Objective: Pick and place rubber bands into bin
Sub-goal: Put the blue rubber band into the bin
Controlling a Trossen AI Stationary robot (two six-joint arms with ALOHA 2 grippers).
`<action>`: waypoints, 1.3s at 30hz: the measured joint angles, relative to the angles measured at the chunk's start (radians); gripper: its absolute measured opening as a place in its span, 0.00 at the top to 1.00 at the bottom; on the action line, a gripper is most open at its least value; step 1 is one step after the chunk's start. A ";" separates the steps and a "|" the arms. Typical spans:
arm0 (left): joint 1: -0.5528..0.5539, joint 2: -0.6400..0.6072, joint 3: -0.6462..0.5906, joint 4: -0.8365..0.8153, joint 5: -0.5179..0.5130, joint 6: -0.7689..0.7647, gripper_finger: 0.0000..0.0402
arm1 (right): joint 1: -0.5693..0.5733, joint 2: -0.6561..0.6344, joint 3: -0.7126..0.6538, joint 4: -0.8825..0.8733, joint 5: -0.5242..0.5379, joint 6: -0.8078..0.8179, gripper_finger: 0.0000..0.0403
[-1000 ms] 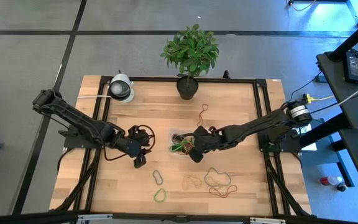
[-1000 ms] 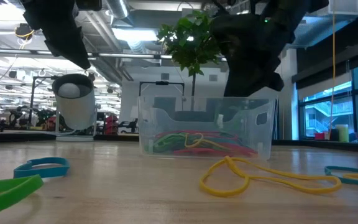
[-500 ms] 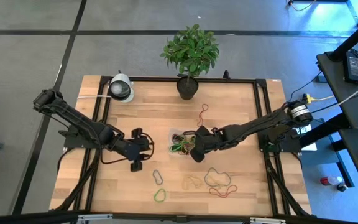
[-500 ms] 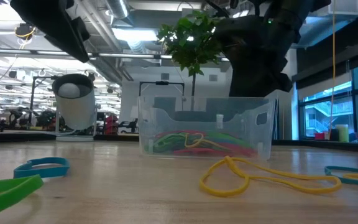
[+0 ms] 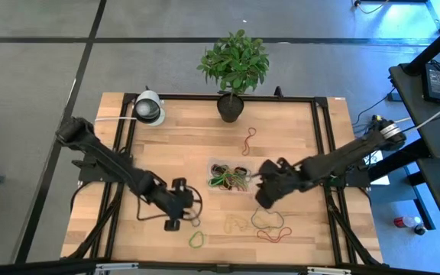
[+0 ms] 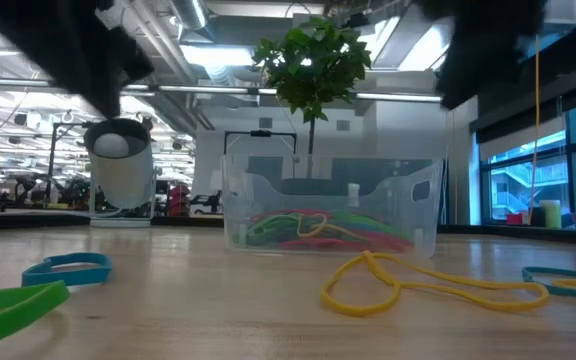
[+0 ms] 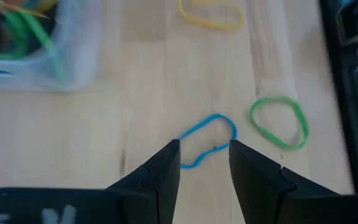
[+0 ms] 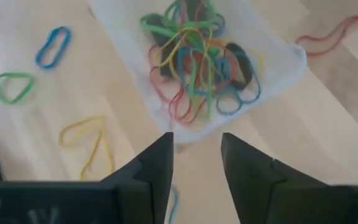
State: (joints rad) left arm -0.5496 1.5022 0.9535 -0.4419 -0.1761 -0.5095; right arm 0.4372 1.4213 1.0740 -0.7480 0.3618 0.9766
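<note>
Nearest the front edge, at about 6 o'clock on the table, we find the green rubber band (image 5: 196, 239), with the blue rubber band (image 7: 207, 140) just beyond it. The left gripper (image 7: 204, 163) hangs over the blue loop with its fingers spread. Risk, in our judgement: the loop lies flat and thin on the wood, so the tips may close on nothing, or shove it toward the green one.

At about 5 o'clock lie a yellow rubber band (image 6: 428, 289) and a red rubber band (image 5: 273, 233). The right gripper (image 8: 195, 163) hovers between these and the bin (image 8: 278, 68), fingers parted, holding nothing. Risk: a low sweep could knock the light clear tray, or snag a loop from the pile.

At table centre, the bin holds a tangled heap of red, green, yellow, blue and dark bands. Farther, toward 12 o'clock, one more red band (image 5: 248, 140) lies alone, well apart.
</note>
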 joint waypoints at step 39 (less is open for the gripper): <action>0.050 0.381 0.492 -0.316 -0.066 -0.246 0.99 | 0.629 -0.290 -0.451 0.102 0.089 0.372 0.84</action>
State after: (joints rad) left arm -0.4991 1.8828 1.4454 -0.7584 -0.2421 -0.7557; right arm 1.0660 1.1312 0.6228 -0.6462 0.4511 1.3485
